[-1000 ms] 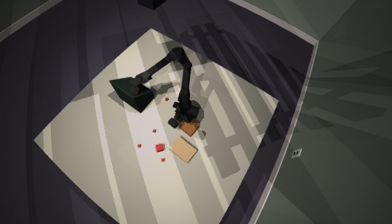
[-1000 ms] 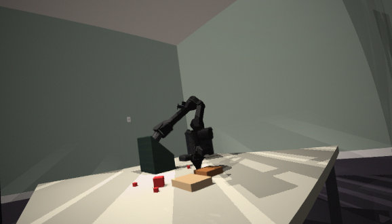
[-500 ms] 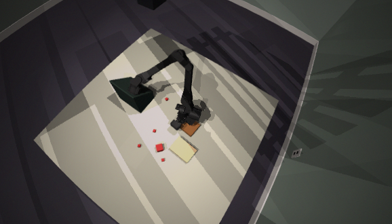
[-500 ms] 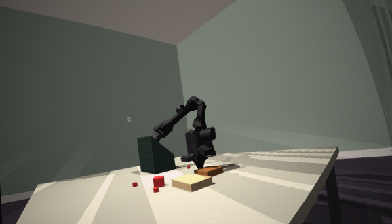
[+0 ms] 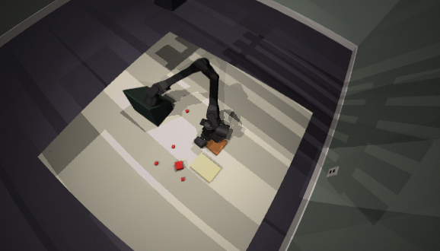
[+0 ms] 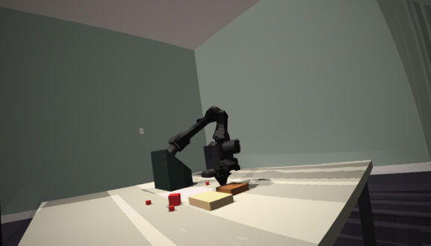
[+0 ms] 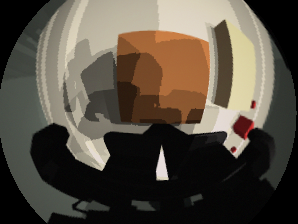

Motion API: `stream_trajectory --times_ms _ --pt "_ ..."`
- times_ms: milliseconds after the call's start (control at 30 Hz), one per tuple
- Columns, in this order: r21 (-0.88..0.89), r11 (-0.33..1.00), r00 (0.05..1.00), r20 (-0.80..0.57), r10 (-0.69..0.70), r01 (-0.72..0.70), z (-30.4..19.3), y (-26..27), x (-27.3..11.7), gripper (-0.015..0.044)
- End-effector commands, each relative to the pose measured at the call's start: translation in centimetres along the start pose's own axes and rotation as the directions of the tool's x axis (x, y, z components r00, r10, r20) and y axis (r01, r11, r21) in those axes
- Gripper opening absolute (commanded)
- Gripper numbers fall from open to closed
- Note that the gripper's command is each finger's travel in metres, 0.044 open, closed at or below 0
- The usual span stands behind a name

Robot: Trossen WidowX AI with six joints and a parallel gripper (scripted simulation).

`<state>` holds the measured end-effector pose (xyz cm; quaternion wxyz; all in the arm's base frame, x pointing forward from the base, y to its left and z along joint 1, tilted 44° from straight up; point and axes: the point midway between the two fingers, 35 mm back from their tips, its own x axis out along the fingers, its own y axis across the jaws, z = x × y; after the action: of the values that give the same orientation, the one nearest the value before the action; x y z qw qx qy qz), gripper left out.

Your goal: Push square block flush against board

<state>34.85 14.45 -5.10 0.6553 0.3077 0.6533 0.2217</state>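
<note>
The square block (image 5: 217, 148) (image 6: 233, 189) (image 7: 170, 75) is orange-brown and lies flat. The board (image 5: 205, 167) (image 6: 210, 198) (image 7: 242, 70) is pale yellow, larger, and also flat. A narrow strip of table shows between them in the top view and the wrist view, so they are apart. In the wrist view their near and far edges are not in line. My gripper (image 6: 223, 183) (image 7: 158, 121) is shut and empty, low at the block's near edge on the robot's side. Whether the tips touch the block, I cannot tell. In the top view the arm hides the tips and part of the block.
A red cube (image 5: 179, 165) (image 6: 174, 199) (image 7: 244, 127) stands beside the board. Several tiny red cubes lie around, one (image 5: 183, 179) (image 6: 171, 208) near the larger cube and one (image 5: 186, 111) (image 6: 207, 183) nearer the dark green arm base (image 5: 148, 106) (image 6: 169, 171).
</note>
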Motion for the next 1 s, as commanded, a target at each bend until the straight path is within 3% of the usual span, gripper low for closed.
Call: stream_trajectory --times_ms 0,467,967 --pt "-0.006 1.000 1.000 0.003 -0.002 0.002 0.7 0.0 0.0 0.0000" --pt "-0.007 1.000 1.000 0.004 -0.002 0.002 2.6 0.0 -0.1 0.0000" --pt "-0.006 1.000 1.000 0.003 -0.002 0.002 0.7 0.0 0.0 0.0000"
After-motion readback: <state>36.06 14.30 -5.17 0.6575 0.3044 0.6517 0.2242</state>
